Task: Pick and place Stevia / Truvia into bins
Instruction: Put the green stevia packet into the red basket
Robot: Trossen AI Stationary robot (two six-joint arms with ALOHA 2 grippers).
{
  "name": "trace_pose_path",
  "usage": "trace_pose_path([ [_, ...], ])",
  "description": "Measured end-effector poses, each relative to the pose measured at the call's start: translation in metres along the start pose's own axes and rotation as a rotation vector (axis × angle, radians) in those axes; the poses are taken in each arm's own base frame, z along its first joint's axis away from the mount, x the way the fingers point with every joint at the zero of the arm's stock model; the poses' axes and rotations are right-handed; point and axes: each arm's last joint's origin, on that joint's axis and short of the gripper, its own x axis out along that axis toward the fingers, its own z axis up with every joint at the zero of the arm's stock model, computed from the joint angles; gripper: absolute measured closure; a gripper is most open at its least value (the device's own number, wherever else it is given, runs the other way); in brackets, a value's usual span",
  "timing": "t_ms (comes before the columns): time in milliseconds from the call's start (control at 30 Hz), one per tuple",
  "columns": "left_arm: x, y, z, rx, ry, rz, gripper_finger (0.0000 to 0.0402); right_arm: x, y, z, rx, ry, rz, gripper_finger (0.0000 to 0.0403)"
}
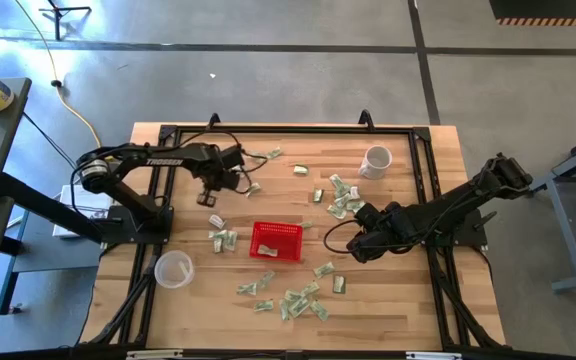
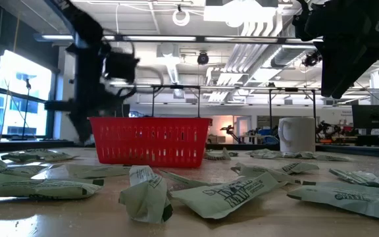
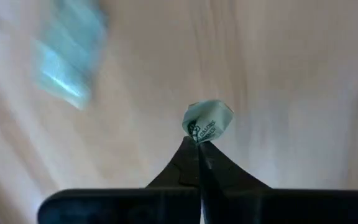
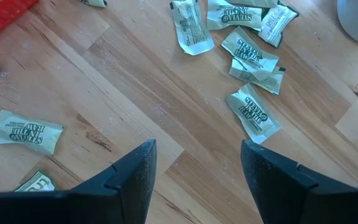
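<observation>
Many pale green and white Stevia sachets lie flat on the wooden table, in groups near the mug (image 1: 340,200), at the near side (image 1: 293,300) and left of the basket (image 1: 223,240). The red mesh basket (image 1: 276,240) stands mid-table. My left gripper (image 1: 211,197) points down at the table's far left, shut on one crumpled sachet (image 3: 208,120). My right gripper (image 4: 197,168) hangs open above bare wood, right of the basket, with sachets (image 4: 253,112) lying beyond its fingers. My left gripper pinches one end of the crumpled sachet (image 3: 199,132) between its two fingertips, coming from above and pointing down. The rest of the sachet sticks out past the tips. Whether it still touches the table, I cannot tell.
A white mug (image 1: 375,160) stands at the far right and a clear plastic cup (image 1: 173,268) at the near left. A black frame (image 1: 298,130) runs around the work area. Another sachet (image 1: 215,220) lies just near of my left gripper.
</observation>
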Motion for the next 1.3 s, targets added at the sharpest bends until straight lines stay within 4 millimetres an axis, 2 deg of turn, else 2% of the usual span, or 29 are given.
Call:
trace_pose_path([
  [100,-0.030,0.000,0.022,-0.123,-0.086,-0.061,0.0369,0.000,0.000,0.000,-0.001,0.000,0.000,0.0178],
  [200,-0.070,-0.005,0.053,-0.212,-0.291,-0.190,0.0354,0.000,0.000,0.000,-0.003,0.000,-0.002,0.0179],
  [300,-0.104,-0.026,0.083,-0.142,-0.458,-0.240,0.0362,0.000,0.000,0.000,-0.014,-0.005,-0.004,0.0178],
  [367,-0.113,-0.044,0.103,-0.058,-0.544,-0.217,0.0376,0.000,0.000,0.000,-0.026,-0.009,-0.005,0.0179],
  [500,-0.111,-0.080,0.127,0.021,-0.595,-0.275,0.0376,0.000,0.000,-0.001,-0.039,0.012,0.004,0.0179],
  [567,-0.102,-0.096,0.134,0.015,-0.539,-0.296,0.0358,-0.001,0.002,-0.002,-0.074,0.020,0.025,0.0178],
  [667,-0.087,-0.116,0.151,-0.015,-0.508,-0.253,0.0299,-0.002,0.009,-0.004,-0.167,0.016,0.086,0.0178],
  [767,-0.075,-0.128,0.159,-0.078,-0.467,-0.209,0.0230,-0.004,0.017,-0.006,-0.275,0.042,0.189,0.0178],
  [867,-0.073,-0.133,0.155,-0.185,-0.405,-0.172,0.0169,-0.006,0.021,-0.012,-0.372,0.053,0.217,0.0178],
  [1000,-0.094,-0.132,0.142,-0.373,-0.335,-0.194,0.0126,-0.007,0.006,-0.022,-0.399,0.013,0.018,0.0178],
  [1067,-0.112,-0.132,0.135,-0.428,-0.365,-0.189,0.0121,-0.008,-0.001,-0.024,-0.406,0.007,-0.053,0.0178],
  [1133,-0.125,-0.134,0.122,-0.464,-0.369,-0.168,0.0124,-0.005,-0.007,-0.024,-0.435,0.046,-0.049,0.0178],
  [1200,-0.137,-0.136,0.111,-0.498,-0.417,-0.158,0.0134,0.007,-0.014,-0.027,-0.443,0.100,-0.004,0.0178],
  [1300,-0.143,-0.138,0.093,-0.556,-0.435,-0.150,0.0157,0.031,-0.031,-0.033,-0.367,0.132,0.066,0.0178],
])
